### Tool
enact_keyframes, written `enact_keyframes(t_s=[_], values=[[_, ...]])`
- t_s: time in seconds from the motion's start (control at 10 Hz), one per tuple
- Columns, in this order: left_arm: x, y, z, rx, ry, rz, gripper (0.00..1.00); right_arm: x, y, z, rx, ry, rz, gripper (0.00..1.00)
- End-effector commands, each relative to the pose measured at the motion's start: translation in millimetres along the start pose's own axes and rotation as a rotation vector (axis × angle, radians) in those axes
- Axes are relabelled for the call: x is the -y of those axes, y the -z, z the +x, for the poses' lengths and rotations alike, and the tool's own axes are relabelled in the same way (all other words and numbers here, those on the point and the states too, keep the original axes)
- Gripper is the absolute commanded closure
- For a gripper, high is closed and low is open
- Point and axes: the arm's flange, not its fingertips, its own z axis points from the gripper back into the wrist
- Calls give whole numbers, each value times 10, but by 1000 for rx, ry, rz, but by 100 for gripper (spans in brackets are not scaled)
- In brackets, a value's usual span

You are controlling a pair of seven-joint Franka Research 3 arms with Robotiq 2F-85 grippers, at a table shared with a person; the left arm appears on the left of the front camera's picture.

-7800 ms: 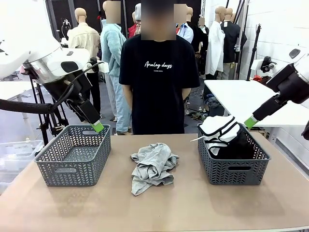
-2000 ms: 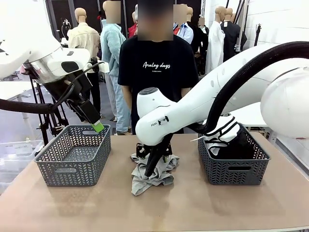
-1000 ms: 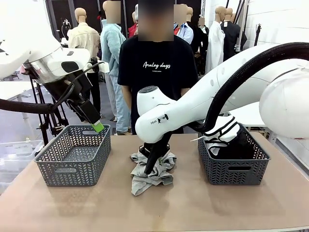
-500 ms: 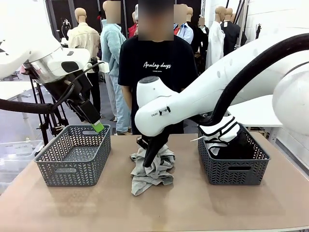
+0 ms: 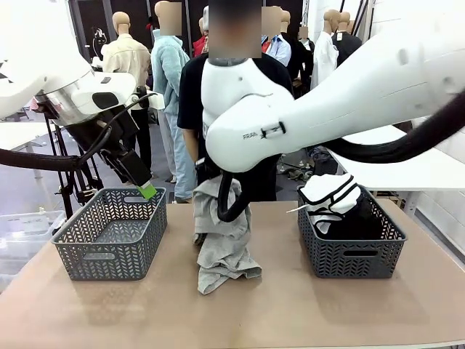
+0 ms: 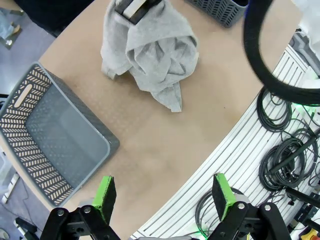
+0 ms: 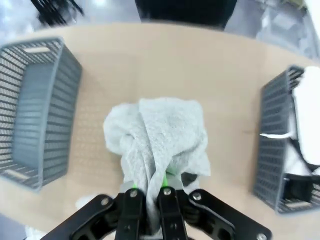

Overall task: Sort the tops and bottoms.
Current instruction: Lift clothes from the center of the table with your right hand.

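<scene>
Grey garment [image 5: 221, 236] hangs from the right end effector [image 7: 149, 192], pinched tight, its bottom touching the worktop [image 5: 290, 305]. Left end effector [image 6: 165, 192] hovers with fingers wide apart.

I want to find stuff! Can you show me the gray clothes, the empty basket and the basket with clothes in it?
gray garment [image 5: 221, 251], front view, hanging folds.
empty basket [image 5: 109, 234], front view, front wall.
filled basket [image 5: 351, 256], front view, front wall.

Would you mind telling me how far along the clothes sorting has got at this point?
Done: black and white clothing already lies in the right basket. In hand: the right pincer is shut on the grey garment, lifting it with its lower end touching the table. Left: placing it in a basket; the left basket holds nothing, and the left pincer is open above it.
</scene>
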Motion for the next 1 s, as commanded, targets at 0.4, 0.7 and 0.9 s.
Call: enact_keyframes(t_s=[0.4,0.7,0.9], values=[[-6,-2,-2,4,-1,2,0,-147,-1067,-171,371,-65,-3,100],[-6,-2,-2,4,-1,2,0,-196,-1332,-178,443,-52,-52,100],[-6,-2,-2,4,-1,2,0,-209,-1443,-166,407,-96,-15,100]])
